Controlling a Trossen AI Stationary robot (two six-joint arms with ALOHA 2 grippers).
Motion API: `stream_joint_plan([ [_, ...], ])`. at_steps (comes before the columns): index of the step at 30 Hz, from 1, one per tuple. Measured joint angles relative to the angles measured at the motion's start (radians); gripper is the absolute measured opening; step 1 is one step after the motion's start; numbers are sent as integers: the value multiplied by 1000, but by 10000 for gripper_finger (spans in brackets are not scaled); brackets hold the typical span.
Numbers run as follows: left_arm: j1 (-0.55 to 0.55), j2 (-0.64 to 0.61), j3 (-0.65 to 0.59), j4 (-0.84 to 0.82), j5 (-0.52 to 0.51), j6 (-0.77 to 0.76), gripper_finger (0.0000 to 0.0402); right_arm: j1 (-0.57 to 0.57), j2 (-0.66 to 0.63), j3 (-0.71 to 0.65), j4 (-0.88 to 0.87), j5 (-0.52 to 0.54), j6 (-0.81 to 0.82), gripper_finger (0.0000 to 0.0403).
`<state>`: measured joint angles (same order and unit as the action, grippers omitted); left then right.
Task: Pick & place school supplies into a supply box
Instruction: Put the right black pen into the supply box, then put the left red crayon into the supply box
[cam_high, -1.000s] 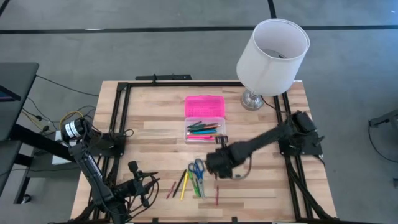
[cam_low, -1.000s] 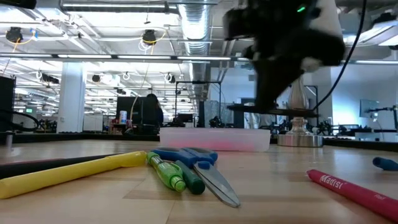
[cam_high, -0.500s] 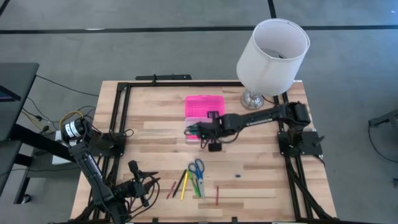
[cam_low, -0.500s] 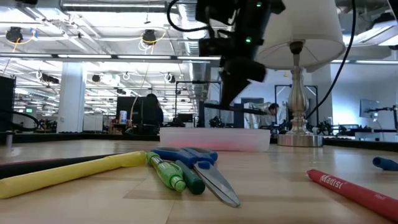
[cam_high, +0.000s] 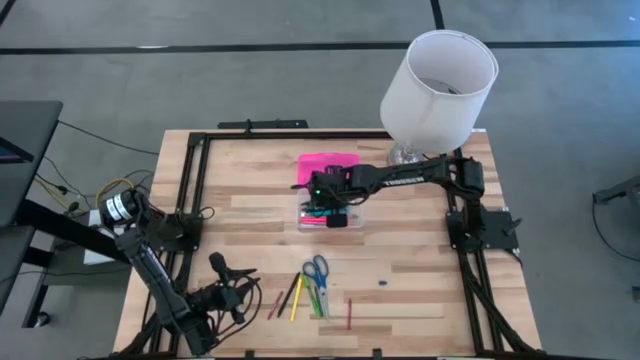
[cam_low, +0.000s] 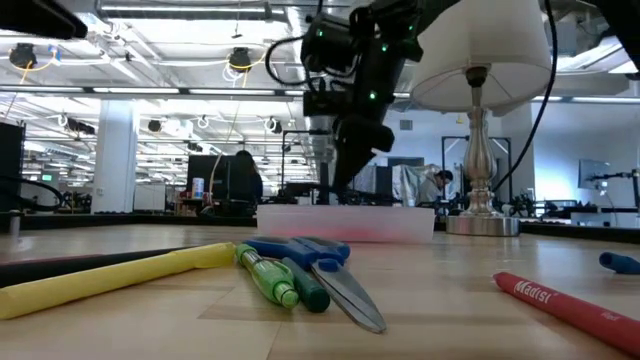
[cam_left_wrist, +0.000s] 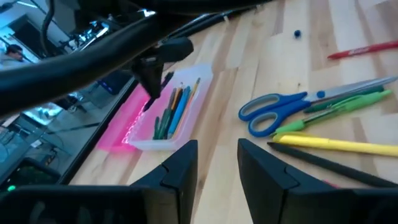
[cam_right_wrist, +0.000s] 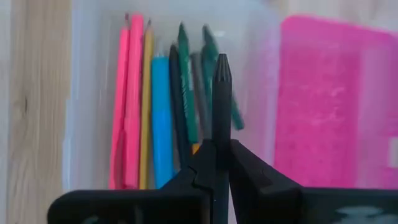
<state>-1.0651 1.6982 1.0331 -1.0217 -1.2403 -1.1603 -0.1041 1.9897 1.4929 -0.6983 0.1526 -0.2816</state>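
The supply box stands at mid-table, its pink lid (cam_high: 328, 163) open toward the far edge and its clear base (cam_high: 345, 222) holding several pens (cam_right_wrist: 155, 118). My right gripper (cam_high: 322, 200) hangs over the base, shut on a black pen (cam_right_wrist: 221, 93). Blue scissors (cam_high: 317, 268), a yellow marker (cam_high: 296, 300), green pens (cam_high: 319, 298) and a red pen (cam_high: 349, 314) lie flat near the front edge. My left gripper (cam_left_wrist: 214, 162) waits open at the front left, just left of these supplies. My right gripper pinches the black pen between its two fingers (cam_right_wrist: 245, 171), on the pen's shaft (cam_right_wrist: 219, 146) behind its tip. The pen lies across the fingers and sticks out past them. The fingers slant down from the table's right, and the pen is lifted clear over the clear base.
A lamp with a white shade (cam_high: 438, 85) stands at the far right corner, close to my right arm. A small blue cap (cam_high: 381, 282) lies right of the scissors. Black frame rails (cam_high: 195, 180) run along the table's edges.
My right gripper has swung from above the supplies at the front toward the far edge and a little left. It now hangs over the box's clear base, with the black pen between its fingers.
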Motion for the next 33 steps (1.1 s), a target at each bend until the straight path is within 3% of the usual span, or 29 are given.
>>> stream_joint_plan([
  [21,16,0,-36,0,3,-40,109,-4,15,0,17,-72,34,103],
  [33,22,0,-36,78,0,-30,109,175,-76,-1,-118,-125,188,107],
])
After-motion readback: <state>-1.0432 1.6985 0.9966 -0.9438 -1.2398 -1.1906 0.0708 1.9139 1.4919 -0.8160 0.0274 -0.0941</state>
